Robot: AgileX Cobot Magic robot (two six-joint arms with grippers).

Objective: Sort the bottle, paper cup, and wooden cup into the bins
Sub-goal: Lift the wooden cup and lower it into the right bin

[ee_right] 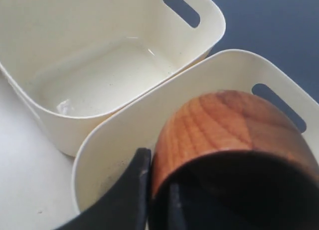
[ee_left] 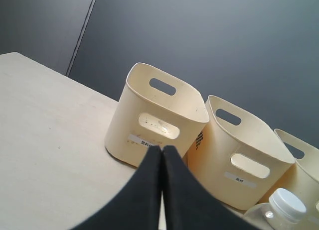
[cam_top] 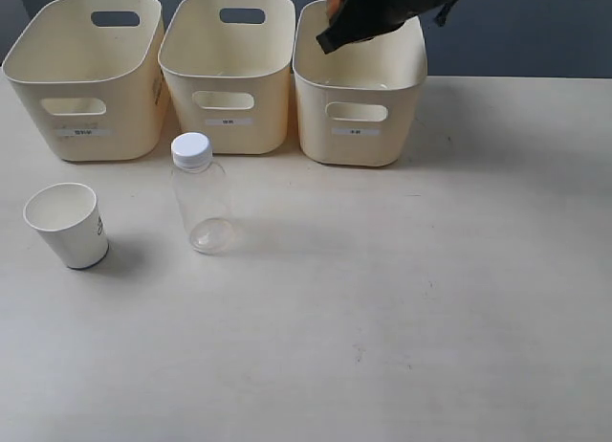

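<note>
Exterior view, near to far. The pale tabletop (cam_top: 402, 318) is bare in the foreground. At mid-depth on the left stands the paper cup (cam_top: 67, 225), upright, mouth up; to its right, apart from it, stands the bottle (cam_top: 199, 195), upright, with its white cap on. Behind them, along the far edge, three bins stand side by side: the left bin (cam_top: 88, 74), the middle bin (cam_top: 229, 69) and the right bin (cam_top: 359, 83).

The right gripper (cam_top: 349, 26) hangs over the right bin; in the right wrist view its fingers (ee_right: 127, 192) pinch the rim of the wooden cup (ee_right: 224, 130), held above that bin's opening.

The left gripper (ee_left: 162, 153), seen in the left wrist view only, has its fingers pressed together on nothing, pointing toward the left bin, the bottle's cap at the frame's edge.
</note>
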